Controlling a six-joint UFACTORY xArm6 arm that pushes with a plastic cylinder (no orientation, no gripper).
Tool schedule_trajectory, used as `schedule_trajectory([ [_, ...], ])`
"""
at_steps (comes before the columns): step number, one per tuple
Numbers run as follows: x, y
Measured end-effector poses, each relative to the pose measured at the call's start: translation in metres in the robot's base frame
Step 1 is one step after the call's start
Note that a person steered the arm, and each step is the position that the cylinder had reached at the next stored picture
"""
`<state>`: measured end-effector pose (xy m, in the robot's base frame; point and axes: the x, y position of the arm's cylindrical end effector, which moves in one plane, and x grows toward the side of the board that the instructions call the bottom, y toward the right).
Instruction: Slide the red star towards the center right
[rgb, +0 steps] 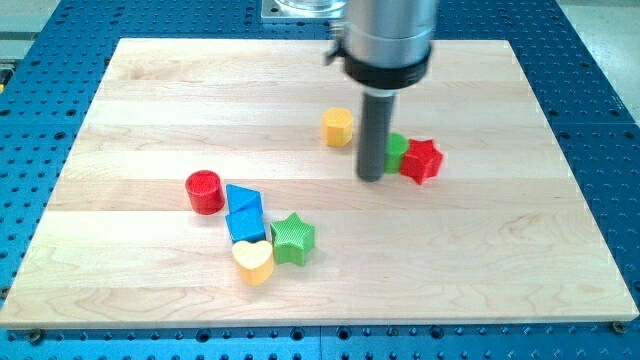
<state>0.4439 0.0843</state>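
Note:
The red star (423, 160) lies on the wooden board (500, 250), right of centre. A green block (397, 150), partly hidden by the rod, touches the star's left side. My tip (371, 178) rests on the board just left of the green block, about a block's width left of the red star. The rod rises from there to the arm's grey body at the view's top.
A yellow hexagon block (339, 127) sits left of the rod. At lower left lie a red cylinder (204, 191), a blue triangle (243, 199), a blue cube (246, 225), a green star (293, 238) and a yellow heart (254, 261).

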Motion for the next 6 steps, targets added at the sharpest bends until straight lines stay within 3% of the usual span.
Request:
schedule_trajectory([
  [1, -0.003, 0.013],
  [2, 0.002, -0.033],
  [4, 0.002, 0.062],
  [6, -0.013, -0.015],
])
